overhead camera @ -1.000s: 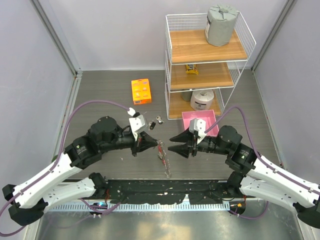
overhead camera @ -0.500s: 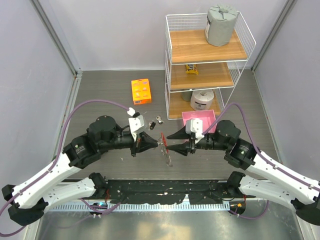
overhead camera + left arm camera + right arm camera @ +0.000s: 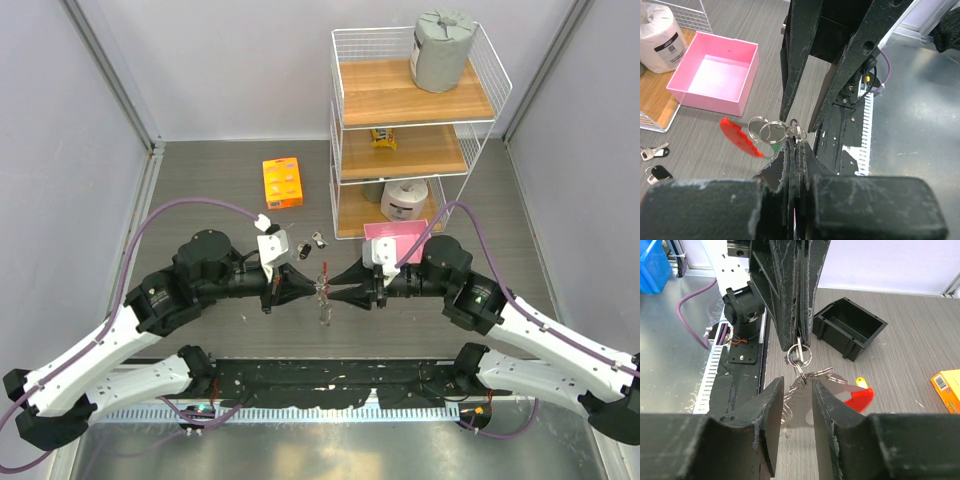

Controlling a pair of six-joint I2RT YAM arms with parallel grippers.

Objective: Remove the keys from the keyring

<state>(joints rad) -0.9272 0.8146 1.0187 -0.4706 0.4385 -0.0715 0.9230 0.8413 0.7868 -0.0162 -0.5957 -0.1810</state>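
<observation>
The keyring (image 3: 324, 291) hangs in the air between both grippers' tips, above the table's near middle. My left gripper (image 3: 796, 145) is shut on a small silvery ring (image 3: 796, 131) of it. The larger rings (image 3: 765, 132) dangle and the red strap fob (image 3: 740, 137) points to the back. My right gripper (image 3: 799, 390) stands open with a narrow gap. Its fingers (image 3: 772, 407) flank a flat silvery metal piece (image 3: 807, 405) hanging below the small ring (image 3: 799, 354). Two loose keys (image 3: 310, 243) lie on the table behind the grippers.
An orange box (image 3: 283, 182) lies at the back left. A white wire shelf (image 3: 415, 120) with paper rolls stands at the back right. A pink tray (image 3: 400, 243) sits in front of it. A black open box (image 3: 850, 327) sits on the table.
My right gripper has moved a little closer to the left gripper's tip and its jaws have narrowed. The keyring bunch, earlier trailing down toward the table, now hangs shorter between the tips.
</observation>
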